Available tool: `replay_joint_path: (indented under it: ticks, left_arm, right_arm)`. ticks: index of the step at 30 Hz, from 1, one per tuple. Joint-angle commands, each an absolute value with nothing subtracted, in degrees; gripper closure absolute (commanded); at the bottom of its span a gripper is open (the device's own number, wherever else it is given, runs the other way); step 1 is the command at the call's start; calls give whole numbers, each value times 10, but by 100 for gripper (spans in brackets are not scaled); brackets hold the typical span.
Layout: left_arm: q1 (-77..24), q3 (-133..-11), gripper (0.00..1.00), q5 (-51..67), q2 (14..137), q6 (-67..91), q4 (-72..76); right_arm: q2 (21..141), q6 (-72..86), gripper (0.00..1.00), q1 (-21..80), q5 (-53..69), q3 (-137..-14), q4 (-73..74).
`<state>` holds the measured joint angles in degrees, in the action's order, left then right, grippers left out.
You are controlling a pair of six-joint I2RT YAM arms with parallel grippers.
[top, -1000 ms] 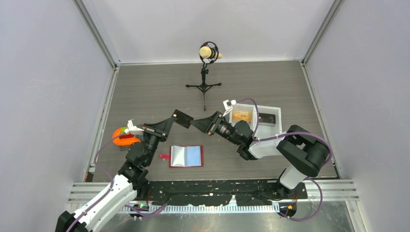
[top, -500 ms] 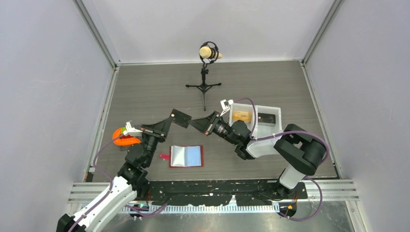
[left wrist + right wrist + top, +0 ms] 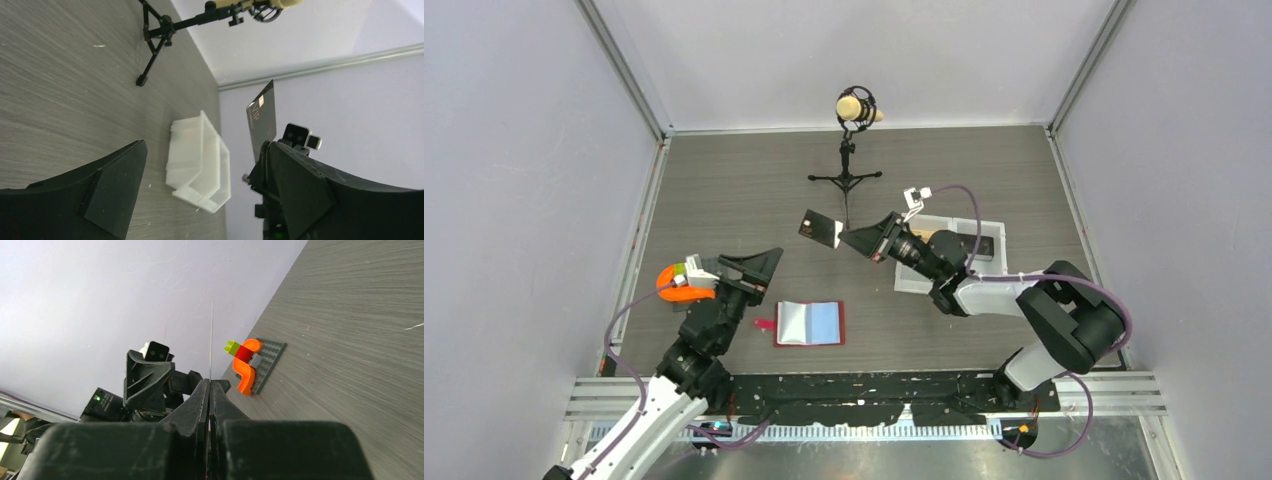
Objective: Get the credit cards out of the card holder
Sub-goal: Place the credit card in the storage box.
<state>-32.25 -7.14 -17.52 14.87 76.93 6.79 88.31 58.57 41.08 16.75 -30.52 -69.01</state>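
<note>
The dark grey credit card (image 3: 822, 228) hangs in the air above the table, pinched by my right gripper (image 3: 856, 238), which is shut on its edge. In the right wrist view the card (image 3: 211, 340) shows edge-on as a thin line rising from the closed jaws (image 3: 210, 384). My left gripper (image 3: 769, 270) stands wide open and empty, left of and below the card (image 3: 262, 120). The red card holder (image 3: 810, 323) lies open on the table, pale pockets up. Its pink-red strap sticks out at its left edge.
A white two-compartment tray (image 3: 990, 236) sits behind my right arm, also visible from the left wrist as the tray (image 3: 200, 160). A microphone on a tripod (image 3: 847, 150) stands at the back middle. An orange block on a grey plate (image 3: 682, 284) lies by the left arm.
My left gripper opened and let go of the dark card. My right gripper shut on the card and carried it up and to the right.
</note>
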Motion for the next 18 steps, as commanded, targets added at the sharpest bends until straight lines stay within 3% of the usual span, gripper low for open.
replay_joint_path:
  ticks: [1, 6, 8, 10, 14, 18]
  left_arm:
    - [-324, -134, 0, -140, 148, 689, -38]
    - [-324, -196, 0, -108, 162, 608, -137]
    - [-324, -233, 0, -109, 171, 562, -200]
    - [-324, -270, 0, -111, 184, 505, -256]
    - [-324, -320, 0, -109, 200, 435, -327]
    - [-324, -340, 0, -100, 208, 394, -361]
  right_arm:
    - [834, 568, 95, 359, 278, -299, -639]
    - [761, 525, 95, 269, 382, -317, -501]
    - [722, 457, 95, 231, 421, -349, -368]
    - [690, 357, 95, 191, 439, -401, -122]
    - [666, 233, 95, 76, 508, -473, 76]
    - [687, 184, 95, -33, 539, -518, 165]
